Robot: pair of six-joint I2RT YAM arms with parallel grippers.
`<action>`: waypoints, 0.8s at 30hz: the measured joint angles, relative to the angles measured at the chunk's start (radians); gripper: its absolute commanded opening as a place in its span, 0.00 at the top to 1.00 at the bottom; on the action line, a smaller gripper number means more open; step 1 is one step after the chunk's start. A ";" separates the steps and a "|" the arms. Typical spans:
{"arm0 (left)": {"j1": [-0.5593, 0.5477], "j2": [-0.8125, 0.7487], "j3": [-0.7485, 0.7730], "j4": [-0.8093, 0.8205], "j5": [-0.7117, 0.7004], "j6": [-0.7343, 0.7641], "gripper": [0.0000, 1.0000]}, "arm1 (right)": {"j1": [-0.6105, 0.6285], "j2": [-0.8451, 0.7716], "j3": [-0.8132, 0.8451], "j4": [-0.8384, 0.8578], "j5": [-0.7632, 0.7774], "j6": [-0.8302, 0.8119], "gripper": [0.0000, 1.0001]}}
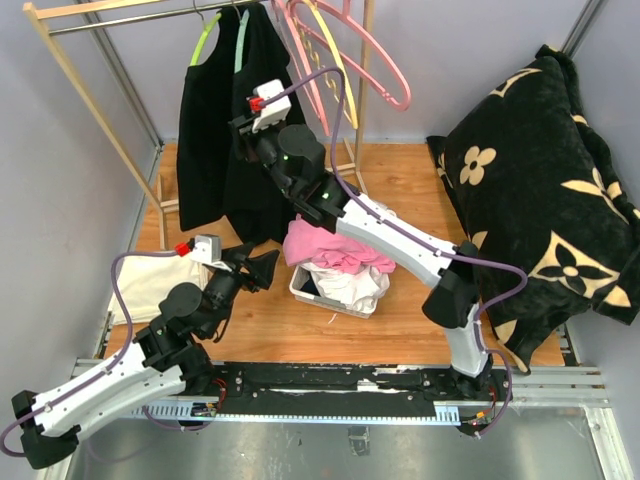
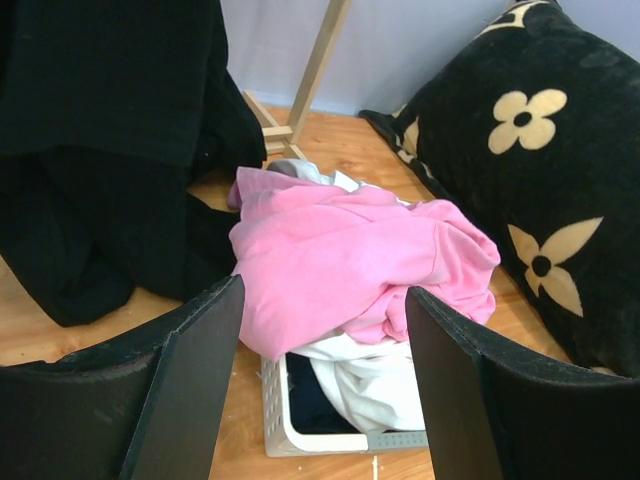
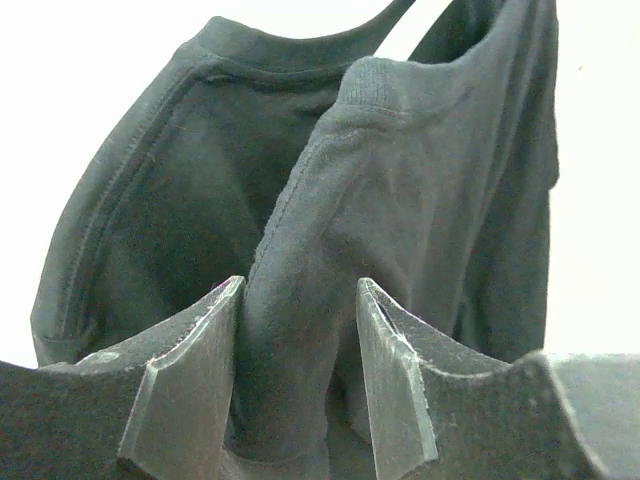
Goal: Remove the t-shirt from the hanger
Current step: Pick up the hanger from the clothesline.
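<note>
Risk | right tool (image 3: 298, 380) open around t-shirt (image 3: 420, 200) fold; left tool (image 2: 325, 310) spread, empty | pull sideways and the fold may slip; hanger (image 1: 203, 45) may snag

From above, the right tool (image 1: 247, 128) has its fingertips lost against the black t-shirt (image 1: 210, 140). Its wrist view shows a fold loose between them, the fold's lower end hidden behind the fingers (image 3: 185, 390). The hanger (image 1: 203, 45) shows only a green arm, the rest inside the cloth. In the left wrist view a pink garment (image 2: 340, 260) buries most of the basket (image 2: 275, 425).
</note>
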 measured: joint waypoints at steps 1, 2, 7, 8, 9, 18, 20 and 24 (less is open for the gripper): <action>0.000 0.005 0.000 0.002 0.001 0.000 0.30 | 0.000 -0.019 -0.023 0.001 0.009 -0.004 0.51; 0.000 0.008 0.000 0.004 0.002 0.000 0.30 | 0.000 -0.043 -0.050 0.000 0.018 -0.010 0.51; 0.000 0.026 0.000 0.020 0.007 0.000 0.30 | -0.001 -0.159 -0.171 0.012 0.050 -0.034 0.51; 0.000 0.031 0.000 0.025 0.007 -0.001 0.30 | -0.003 -0.179 -0.190 0.013 0.054 -0.039 0.52; 0.000 0.036 0.000 0.030 0.008 -0.001 0.30 | -0.003 -0.199 -0.204 0.013 0.056 -0.043 0.52; 0.000 0.093 0.000 0.066 0.022 -0.003 0.30 | -0.054 -0.266 -0.237 -0.011 0.012 -0.072 0.50; 0.000 0.098 0.000 0.074 0.025 -0.003 0.30 | -0.073 -0.265 -0.231 -0.031 -0.009 -0.071 0.49; 0.000 0.099 0.000 0.084 0.026 -0.003 0.30 | -0.099 -0.257 -0.210 -0.065 -0.053 -0.067 0.49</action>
